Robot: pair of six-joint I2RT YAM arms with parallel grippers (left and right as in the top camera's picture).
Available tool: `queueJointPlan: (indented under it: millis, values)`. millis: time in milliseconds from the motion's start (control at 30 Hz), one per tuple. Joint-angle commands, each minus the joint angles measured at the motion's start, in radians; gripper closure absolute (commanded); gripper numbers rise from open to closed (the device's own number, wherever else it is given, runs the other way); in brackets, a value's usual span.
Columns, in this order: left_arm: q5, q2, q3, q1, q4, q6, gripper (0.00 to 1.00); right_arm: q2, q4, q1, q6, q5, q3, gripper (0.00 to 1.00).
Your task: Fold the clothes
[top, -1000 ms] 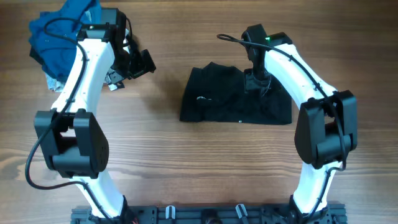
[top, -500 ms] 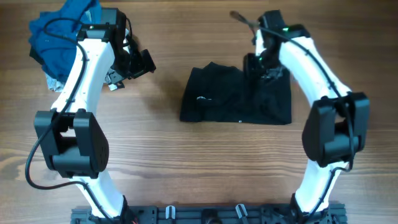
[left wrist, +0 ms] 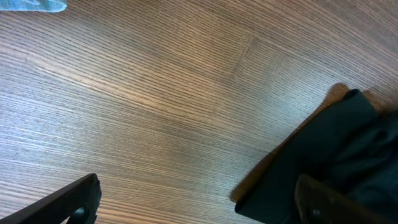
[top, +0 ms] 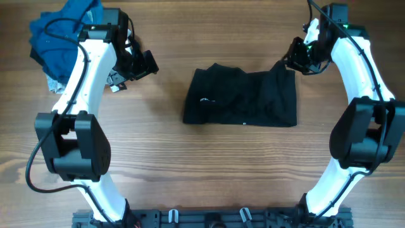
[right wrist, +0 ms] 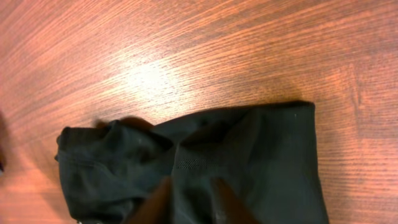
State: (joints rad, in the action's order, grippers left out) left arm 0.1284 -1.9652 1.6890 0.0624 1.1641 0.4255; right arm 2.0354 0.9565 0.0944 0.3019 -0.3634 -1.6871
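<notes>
While it lies rumpled, shirt (top: 240, 101) looks rectangular.

Plenty of bare table (top: 209, 164) on the near side of the black shirt (top: 240, 101), and an open lane between its left edge and the left gripper (top: 145, 65). Far-left corner's clogged by the blue clothes pile (top: 60, 38); right gripper (top: 293, 60) blocks the shirt's far-right corner.

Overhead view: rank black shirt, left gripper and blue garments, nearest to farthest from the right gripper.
1. black shirt, centre, its corner at the right gripper.
2. left gripper, left of the shirt.
3. blue garments, far left corner.
</notes>
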Motion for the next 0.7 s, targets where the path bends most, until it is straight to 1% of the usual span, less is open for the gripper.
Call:
queueJointPlan:
  millis: [0, 67, 167, 267, 367, 433, 533, 667]
  values:
    - [0.009, 0.002, 0.011, -0.008, 0.005, 0.002, 0.00, -0.030, -0.001, 0.000, 0.050, 0.030, 0.039, 0.95]
    - [0.009, 0.002, 0.011, -0.008, 0.005, 0.002, 0.00, -0.030, -0.012, 0.000, 0.060, 0.033, 0.067, 0.96]
    - [0.009, 0.002, 0.011, -0.008, 0.005, 0.002, 0.00, -0.030, -0.030, 0.000, 0.145, 0.097, 0.116, 0.96]
    - [0.009, 0.002, 0.011, -0.008, 0.007, 0.002, 0.00, -0.030, -0.077, 0.000, 0.144, 0.097, 0.171, 0.96]
    - [0.009, 0.002, 0.011, -0.008, 0.003, 0.002, 0.00, -0.030, -0.174, -0.019, 0.124, 0.013, 0.236, 0.96]
    - [0.009, 0.002, 0.011, -0.008, 0.003, 0.002, 0.00, -0.030, -0.238, -0.041, 0.133, -0.034, 0.271, 0.96]
    - [0.009, 0.002, 0.011, -0.008, 0.004, 0.002, 0.00, -0.029, -0.292, -0.089, 0.171, -0.039, 0.304, 0.96]
    - [0.009, 0.002, 0.011, -0.008, 0.004, 0.002, 0.00, -0.029, -0.322, -0.161, 0.170, -0.027, 0.306, 0.96]
